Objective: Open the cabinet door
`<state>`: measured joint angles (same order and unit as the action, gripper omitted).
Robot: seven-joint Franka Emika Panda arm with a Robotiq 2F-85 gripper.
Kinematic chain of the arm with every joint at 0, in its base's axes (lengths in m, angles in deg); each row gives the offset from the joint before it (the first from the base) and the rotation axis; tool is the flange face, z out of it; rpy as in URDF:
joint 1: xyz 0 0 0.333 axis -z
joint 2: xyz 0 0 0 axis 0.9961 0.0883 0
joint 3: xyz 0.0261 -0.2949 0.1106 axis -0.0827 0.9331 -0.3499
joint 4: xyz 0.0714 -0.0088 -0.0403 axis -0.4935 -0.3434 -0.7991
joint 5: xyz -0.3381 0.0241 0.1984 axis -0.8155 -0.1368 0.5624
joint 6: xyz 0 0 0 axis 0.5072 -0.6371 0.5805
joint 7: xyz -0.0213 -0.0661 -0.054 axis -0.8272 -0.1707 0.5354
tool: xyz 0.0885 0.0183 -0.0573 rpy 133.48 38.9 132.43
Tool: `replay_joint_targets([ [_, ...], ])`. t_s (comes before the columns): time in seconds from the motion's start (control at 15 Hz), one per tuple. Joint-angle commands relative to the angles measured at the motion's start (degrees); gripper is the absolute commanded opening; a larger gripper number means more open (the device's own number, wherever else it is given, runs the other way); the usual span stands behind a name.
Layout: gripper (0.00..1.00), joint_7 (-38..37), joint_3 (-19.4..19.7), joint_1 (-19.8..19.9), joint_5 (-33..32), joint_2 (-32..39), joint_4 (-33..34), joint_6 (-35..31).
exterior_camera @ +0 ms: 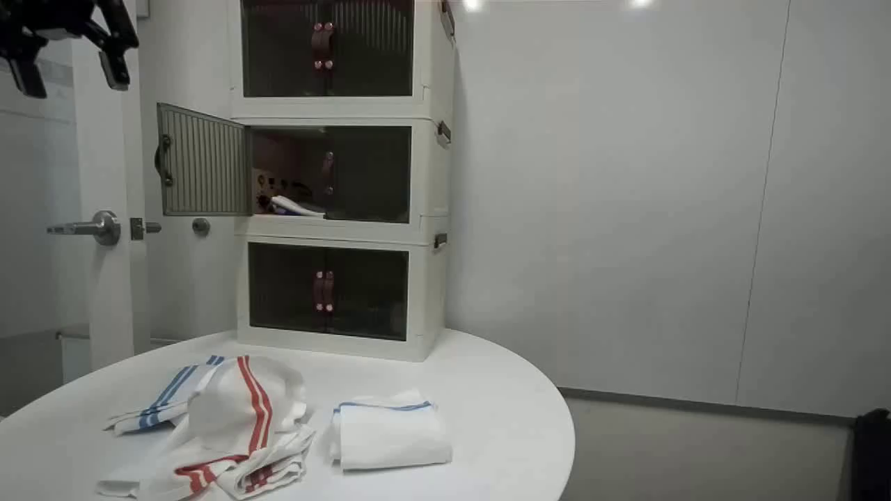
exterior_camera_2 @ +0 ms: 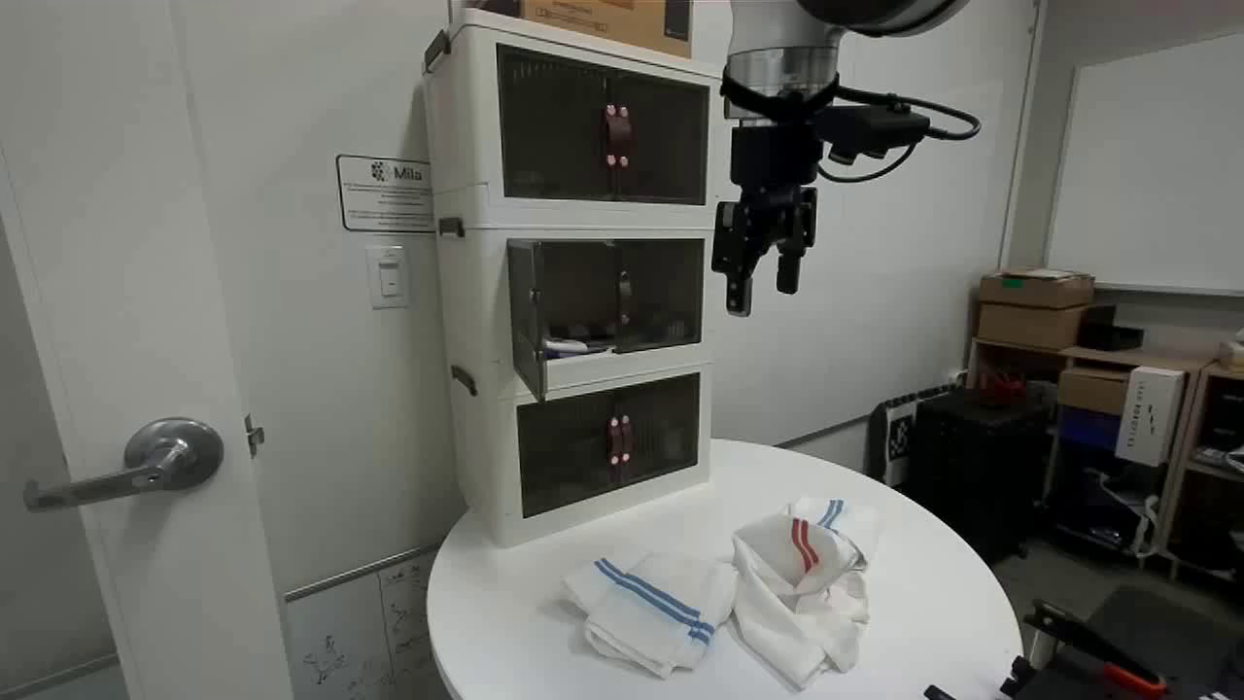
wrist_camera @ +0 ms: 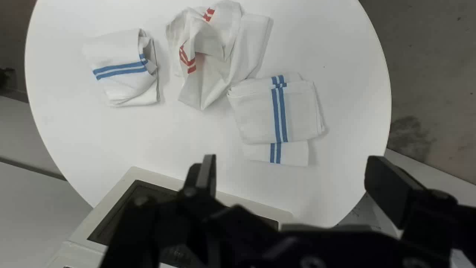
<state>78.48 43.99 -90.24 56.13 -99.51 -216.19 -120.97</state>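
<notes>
The cabinet [exterior_camera: 436, 181] [exterior_camera_2: 457, 311] is a tall white stack of three compartments with dark front panels. The middle compartment's left door leaf [exterior_camera: 205, 163] [exterior_camera_2: 526, 316] stands swung wide open in both exterior views. Its right leaf [exterior_camera: 372, 174] [exterior_camera_2: 666, 295] is shut, as are the top and bottom doors. A white cloth [exterior_camera: 296, 207] [exterior_camera_2: 569, 347] shows inside the opening. My gripper [exterior_camera: 73, 82] [exterior_camera_2: 765, 297] is open and empty, in the air in front of the cabinet, apart from the doors. In the wrist view the gripper [wrist_camera: 292, 163] points down; the cabinet's edge [wrist_camera: 156, 178] shows below its left finger.
The cabinet stands on a round white table [exterior_camera: 508, 403]. Folded blue-striped towels [exterior_camera: 393, 435] [exterior_camera_2: 651, 608] and a crumpled red-striped towel [exterior_camera: 237, 410] [wrist_camera: 208, 56] lie before it. A cardboard box [exterior_camera_2: 607, 24] sits on top. A room door with a lever handle [exterior_camera_2: 175, 457] is nearby.
</notes>
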Motion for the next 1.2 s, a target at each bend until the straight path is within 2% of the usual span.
replay_joint_targets([
  [0.0, 1.0, -0.55, 1.05, -1.21, -0.65, 0.18, 0.14, 0.2],
  [0.87, 1.0, -0.55, 1.05, -1.21, -0.65, 0.18, 0.14, 0.2],
  [1.0, 1.0, -0.4, 1.07, -2.74, 2.26, 1.4, 1.28, 0.74],
  [1.13, 1.0, 5.37, 3.34, -6.04, 7.56, 3.8, 3.17, -0.17],
])
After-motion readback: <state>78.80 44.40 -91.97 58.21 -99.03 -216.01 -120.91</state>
